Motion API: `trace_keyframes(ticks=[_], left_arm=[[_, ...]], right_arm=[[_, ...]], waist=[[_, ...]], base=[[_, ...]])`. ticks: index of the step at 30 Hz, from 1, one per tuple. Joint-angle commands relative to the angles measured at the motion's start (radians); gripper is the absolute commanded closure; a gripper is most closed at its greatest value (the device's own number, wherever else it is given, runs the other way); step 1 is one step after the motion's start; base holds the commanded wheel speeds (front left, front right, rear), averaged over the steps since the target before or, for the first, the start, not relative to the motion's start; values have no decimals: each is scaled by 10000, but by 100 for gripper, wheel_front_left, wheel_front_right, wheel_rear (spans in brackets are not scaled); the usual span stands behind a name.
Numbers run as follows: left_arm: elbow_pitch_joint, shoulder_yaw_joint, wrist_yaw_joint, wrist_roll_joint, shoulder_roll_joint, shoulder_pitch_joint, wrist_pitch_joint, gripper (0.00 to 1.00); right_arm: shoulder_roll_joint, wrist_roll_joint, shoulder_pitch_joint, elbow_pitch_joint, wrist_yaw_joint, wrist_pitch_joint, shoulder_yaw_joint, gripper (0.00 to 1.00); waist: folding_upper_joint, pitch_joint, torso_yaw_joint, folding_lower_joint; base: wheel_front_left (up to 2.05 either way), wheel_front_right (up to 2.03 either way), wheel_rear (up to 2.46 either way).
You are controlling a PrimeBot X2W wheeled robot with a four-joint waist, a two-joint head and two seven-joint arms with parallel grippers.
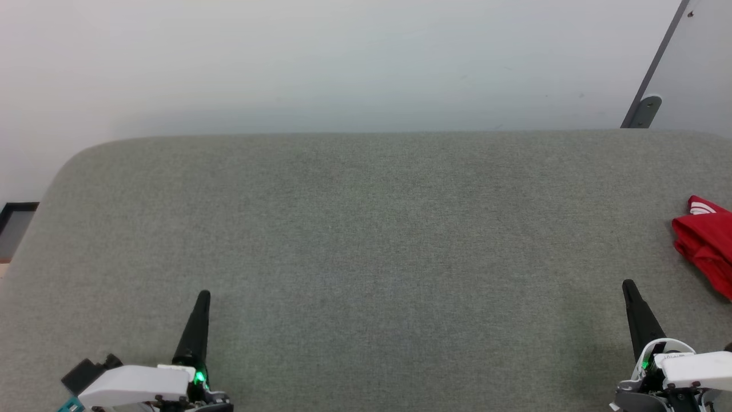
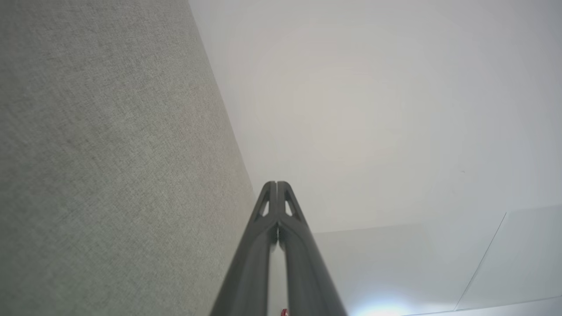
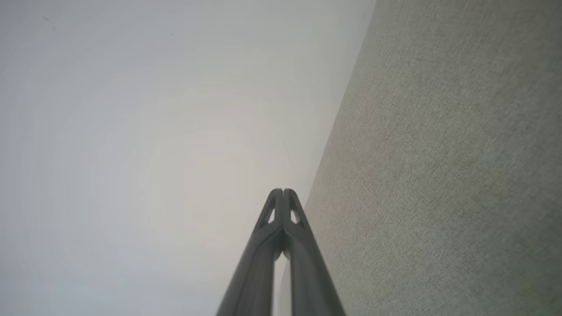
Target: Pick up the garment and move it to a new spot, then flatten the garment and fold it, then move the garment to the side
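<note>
The garment, a crumpled heap of red cloth with white striping, lies on the grey woven-fabric table ahead and to the right of the right gripper, not touching it. That gripper and the left gripper each have tapered dark fingers pressed together, empty.

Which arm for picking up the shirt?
Right. The shirt lies bunched at the table's far right, just beyond the right arm; the left arm sits across the table. Both jaws shut.
</note>
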Motion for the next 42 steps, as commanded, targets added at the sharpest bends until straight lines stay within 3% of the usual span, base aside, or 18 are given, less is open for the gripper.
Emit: trace_keyframes(ticks=[1, 26, 42], left_arm=[[28, 42, -28, -262, 5, -165, 87, 100], [320, 108, -35, -1754, -163, -446, 576, 100], [314, 147, -35, -1665, -184, -452, 591, 100]], right_arm=[[45, 222, -134, 9, -11, 75, -70, 100], [223, 1682, -300, 261, -14, 494, -145, 100], [230, 1625, -236, 257, -14, 499, -153, 100]], waist=[[0, -6, -3, -1], [0, -82, -47, -1], [0, -83, -48, -1]], base=[[0, 0, 0], [0, 0, 0], [0, 0, 0]])
